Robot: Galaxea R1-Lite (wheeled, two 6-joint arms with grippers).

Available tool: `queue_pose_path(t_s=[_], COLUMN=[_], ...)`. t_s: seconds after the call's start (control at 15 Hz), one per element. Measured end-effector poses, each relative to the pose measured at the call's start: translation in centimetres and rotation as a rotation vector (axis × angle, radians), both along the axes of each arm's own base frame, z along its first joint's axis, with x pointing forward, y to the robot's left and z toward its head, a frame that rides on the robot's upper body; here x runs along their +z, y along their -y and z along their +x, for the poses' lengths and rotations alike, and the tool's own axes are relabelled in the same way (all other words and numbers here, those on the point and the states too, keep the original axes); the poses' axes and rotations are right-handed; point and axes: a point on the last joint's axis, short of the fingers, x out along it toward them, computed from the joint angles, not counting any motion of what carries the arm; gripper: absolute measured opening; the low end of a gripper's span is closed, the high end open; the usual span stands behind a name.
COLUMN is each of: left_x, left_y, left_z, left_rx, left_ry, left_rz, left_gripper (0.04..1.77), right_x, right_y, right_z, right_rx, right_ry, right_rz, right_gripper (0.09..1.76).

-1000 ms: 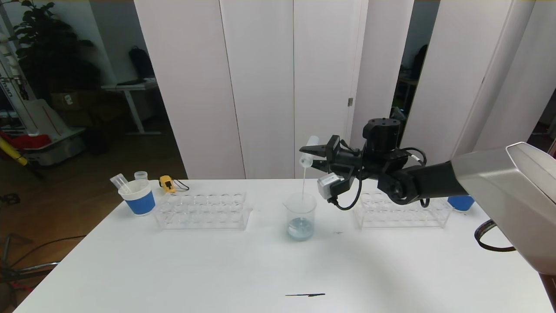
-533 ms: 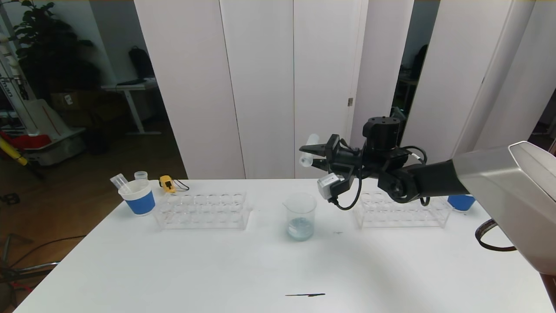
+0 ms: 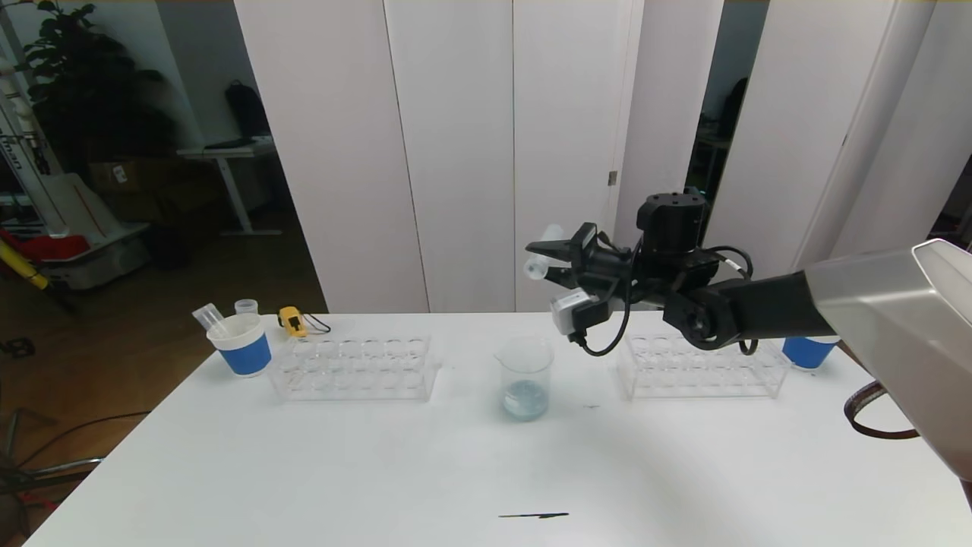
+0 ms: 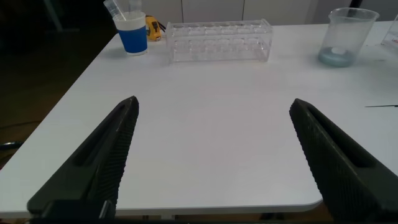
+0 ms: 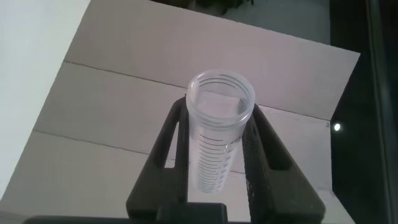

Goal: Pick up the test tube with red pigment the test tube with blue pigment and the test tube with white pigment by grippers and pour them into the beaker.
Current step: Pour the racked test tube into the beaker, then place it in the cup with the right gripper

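My right gripper (image 3: 548, 258) is shut on the test tube with white pigment (image 3: 534, 268), held tilted in the air above and a little right of the beaker (image 3: 524, 376). In the right wrist view the tube (image 5: 219, 130) sits between the jaws of that gripper (image 5: 221, 109), open mouth outward, looking almost empty. The beaker holds a shallow pale blue-white liquid. My left gripper (image 4: 213, 102) hangs open over the table's near left part, far from the beaker (image 4: 345, 36). The test tubes with red and blue pigment are out of view.
Two clear racks stand on the table, one left (image 3: 353, 368) and one right (image 3: 702, 368) of the beaker. A blue-and-white cup (image 3: 241, 343) with a tube in it stands far left, a blue cup (image 3: 809, 352) far right. A thin dark object (image 3: 533, 515) lies near the front edge.
The white stream into the beaker has stopped. My right gripper has lifted a little with the tube, tipping its mouth up.
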Motion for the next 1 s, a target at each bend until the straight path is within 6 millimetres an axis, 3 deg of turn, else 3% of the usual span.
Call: queue_pose_path(t_s=[0.2, 0.47, 0.73, 1.0], left_x=[0.0, 0.0, 0.0, 0.0], left_y=[0.0, 0.0, 0.0, 0.0], left_z=[0.0, 0.0, 0.0, 0.0], left_rx=[0.000, 0.000, 0.000, 0.000], left_ry=[0.000, 0.000, 0.000, 0.000], left_rz=[0.000, 0.000, 0.000, 0.000], left_gripper=[1.73, 1.73, 1.73, 1.73], right_x=[1.5, 5.2, 8.2, 10.6], right_y=[-1.4, -1.9, -1.0, 0.4], right_z=[-1.2, -3.5, -4.8, -5.9], right_rx=[-0.063, -0.165, -0.192, -0.327], right_ry=[-0.056, -0.163, -0.245, -0.406], right_rz=[0.070, 0.237, 0.384, 0.658], right_gripper=[0.58, 0.58, 0.58, 0.58])
